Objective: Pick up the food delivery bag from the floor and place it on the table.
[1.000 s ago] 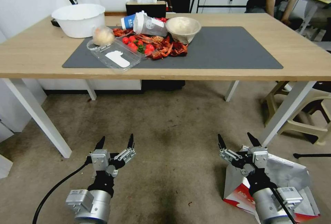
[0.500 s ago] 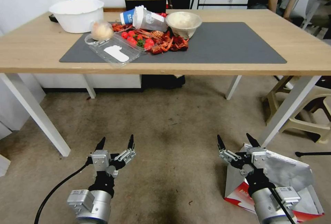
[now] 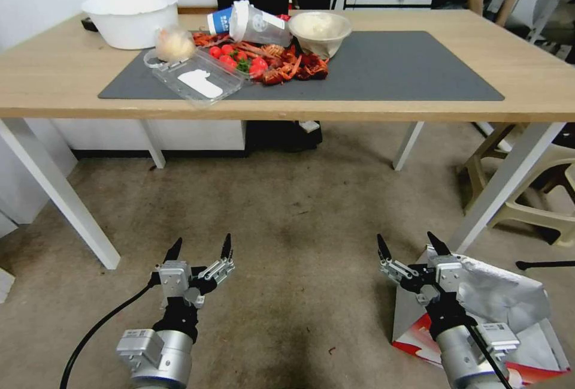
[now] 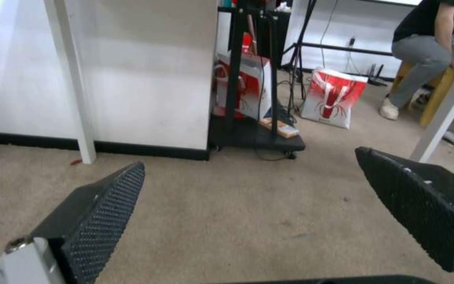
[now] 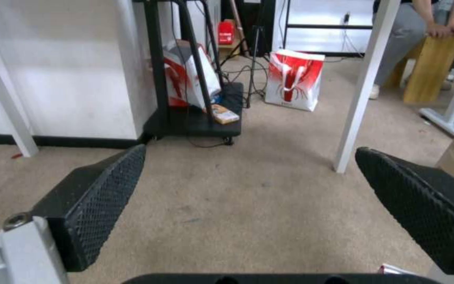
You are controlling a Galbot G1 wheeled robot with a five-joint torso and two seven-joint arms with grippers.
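Note:
The food delivery bag [image 3: 509, 305] lies on the floor [image 3: 287, 209] at the lower right, white with silver foil and a red bottom edge, partly hidden by my right arm. My right gripper [image 3: 406, 237] hangs open by the bag's far-left corner, not touching it; its open fingers [image 5: 101, 197] frame bare carpet. My left gripper [image 3: 202, 239] is open over bare floor at the lower left, and its fingers [image 4: 106, 213] are also spread wide. The table [image 3: 539, 89], light wood with a dark grey mat [image 3: 389, 71], stands ahead.
Left of the mat sits a white bowl, and on the mat's left half sit crayfish and tomatoes [image 3: 263, 65], a clear tray [image 3: 194, 77], a tipped cup and a beige bowl [image 3: 319, 28]. White table legs [image 3: 60, 197] [image 3: 503, 185] and a plastic stool [image 3: 527, 197] flank the floor. Another red-and-white bag [image 5: 294, 79] stands beyond the table.
The whole head view has shifted, so the camera moved: the table sits higher in the picture and the bag slightly further right. Both grippers keep their open pose.

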